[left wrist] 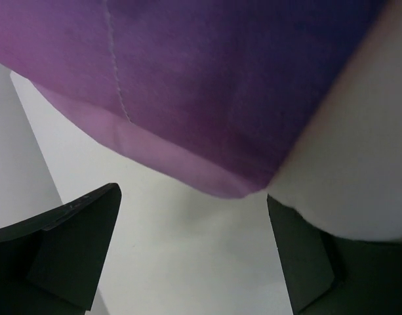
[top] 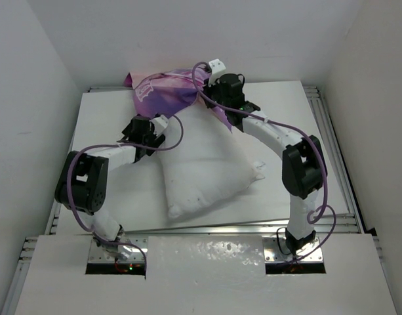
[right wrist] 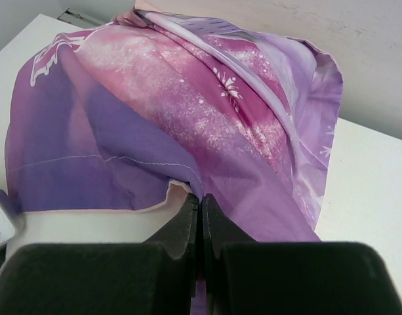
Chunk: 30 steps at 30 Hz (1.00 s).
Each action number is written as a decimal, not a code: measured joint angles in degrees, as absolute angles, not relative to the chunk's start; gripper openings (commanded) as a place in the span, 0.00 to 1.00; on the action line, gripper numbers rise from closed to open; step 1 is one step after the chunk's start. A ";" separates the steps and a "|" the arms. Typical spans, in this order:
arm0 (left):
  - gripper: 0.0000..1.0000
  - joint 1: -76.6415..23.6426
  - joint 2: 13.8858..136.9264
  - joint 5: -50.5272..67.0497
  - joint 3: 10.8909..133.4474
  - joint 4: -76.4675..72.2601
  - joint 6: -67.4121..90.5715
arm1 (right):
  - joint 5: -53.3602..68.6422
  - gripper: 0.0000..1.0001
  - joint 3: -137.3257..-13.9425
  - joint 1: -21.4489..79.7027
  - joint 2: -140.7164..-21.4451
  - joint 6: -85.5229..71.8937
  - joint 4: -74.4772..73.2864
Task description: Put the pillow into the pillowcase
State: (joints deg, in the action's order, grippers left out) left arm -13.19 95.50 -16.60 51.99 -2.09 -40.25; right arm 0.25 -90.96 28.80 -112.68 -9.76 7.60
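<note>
The white pillow point(top: 204, 167) lies in the middle of the table, its far end under the purple-pink pillowcase point(top: 164, 92) at the back. My right gripper point(right wrist: 201, 200) is shut on the pillowcase's hem point(right wrist: 187, 180), pinching the purple fabric point(right wrist: 187, 111) with its pale pink inside showing. In the top view the right gripper point(top: 220, 108) is at the case's right edge. My left gripper point(top: 143, 146) is open and empty at the pillow's left far corner. In the left wrist view its fingers point(left wrist: 76, 243) stand wide apart over bare table, below the case's hem point(left wrist: 187, 164) and the pillow point(left wrist: 358, 157).
The white table point(top: 109, 125) is walled in by white panels on the left, back and right. Metal rails point(top: 338, 151) run along its right and front edges. The pillowcase bunches against the back wall.
</note>
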 measured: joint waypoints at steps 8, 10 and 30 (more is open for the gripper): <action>0.68 -13.17 98.13 -14.22 49.06 -15.88 -38.48 | 0.19 0.00 -90.80 28.80 -112.68 -9.72 7.68; 0.19 -13.17 99.74 -14.68 49.50 -17.50 -37.67 | 0.19 0.00 -90.63 28.80 -112.68 -9.72 7.68; 0.00 -13.13 88.62 -4.23 71.66 20.01 -29.98 | 2.87 0.88 -89.54 28.80 -109.03 -7.90 -1.65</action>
